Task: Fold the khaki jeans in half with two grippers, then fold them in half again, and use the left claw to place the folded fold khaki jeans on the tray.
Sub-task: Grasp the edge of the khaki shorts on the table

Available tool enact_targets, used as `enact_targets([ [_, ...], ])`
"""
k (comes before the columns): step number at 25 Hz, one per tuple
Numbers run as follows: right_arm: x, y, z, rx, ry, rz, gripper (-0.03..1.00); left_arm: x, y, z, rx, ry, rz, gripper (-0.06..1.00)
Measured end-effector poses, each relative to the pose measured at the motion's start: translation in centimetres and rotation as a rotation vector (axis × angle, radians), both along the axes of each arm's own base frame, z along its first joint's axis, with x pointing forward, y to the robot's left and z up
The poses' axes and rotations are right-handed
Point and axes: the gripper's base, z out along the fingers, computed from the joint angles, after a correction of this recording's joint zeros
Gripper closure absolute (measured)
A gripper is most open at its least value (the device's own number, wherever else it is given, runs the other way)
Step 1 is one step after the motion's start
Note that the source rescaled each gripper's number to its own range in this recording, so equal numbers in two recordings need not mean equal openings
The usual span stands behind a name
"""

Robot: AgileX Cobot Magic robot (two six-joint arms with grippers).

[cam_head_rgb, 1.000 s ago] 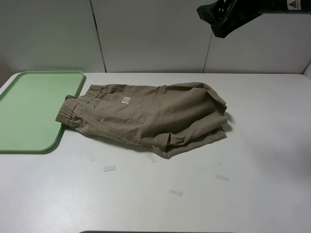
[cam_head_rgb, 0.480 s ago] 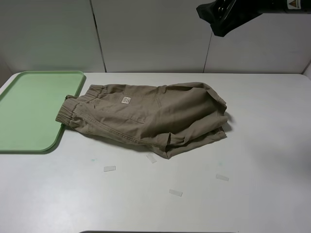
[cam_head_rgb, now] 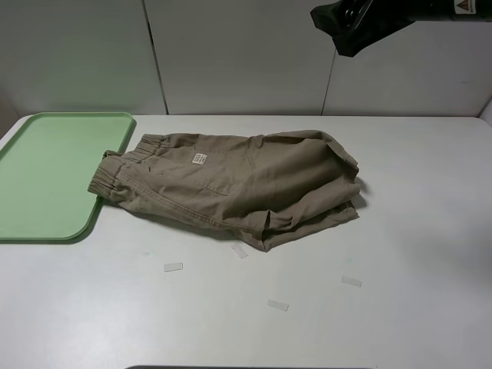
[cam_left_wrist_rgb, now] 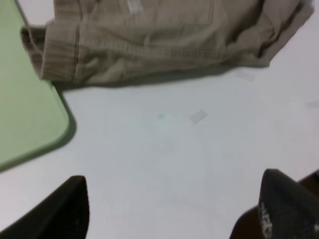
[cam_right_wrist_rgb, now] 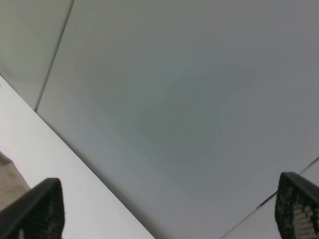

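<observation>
The khaki jeans (cam_head_rgb: 231,184) lie folded over and rumpled in the middle of the white table, their elastic waistband touching the near right edge of the pale green tray (cam_head_rgb: 46,173). In the left wrist view my left gripper (cam_left_wrist_rgb: 174,214) hovers open over bare table, short of the jeans (cam_left_wrist_rgb: 164,40) and beside the tray's corner (cam_left_wrist_rgb: 30,109). My right gripper (cam_right_wrist_rgb: 169,211) is open too, raised high and facing the back wall. A sliver of the jeans (cam_right_wrist_rgb: 6,189) shows at its edge. The right arm's black end (cam_head_rgb: 357,27) hangs at the top right.
Several small clear tape strips (cam_head_rgb: 173,267) lie on the table in front of the jeans, one of them (cam_left_wrist_rgb: 199,116) in the left wrist view. Grey wall panels stand behind the table.
</observation>
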Motion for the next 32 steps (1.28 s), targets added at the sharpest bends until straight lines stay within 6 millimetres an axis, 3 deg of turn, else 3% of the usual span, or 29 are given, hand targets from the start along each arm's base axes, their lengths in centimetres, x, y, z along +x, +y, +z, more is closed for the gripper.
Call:
enact_targets([
  [13,0.0,0.0,0.0,0.004,0.001,-0.001,0.04,0.1,0.0,-0.1,0.005,0.003,0.016,0.22],
  [19,0.0,0.0,0.0,0.008,0.004,-0.003,0.04,0.1,-0.2,-0.1,0.005,0.004,0.175,0.22],
  [24,0.0,0.0,0.0,0.043,0.02,-0.018,0.04,0.1,-0.2,-0.1,0.006,0.003,0.204,0.22],
  [32,0.4,-1.7,-1.1,0.184,0.221,-0.268,0.04,0.1,-0.2,-0.1,0.006,0.003,0.204,0.22],
])
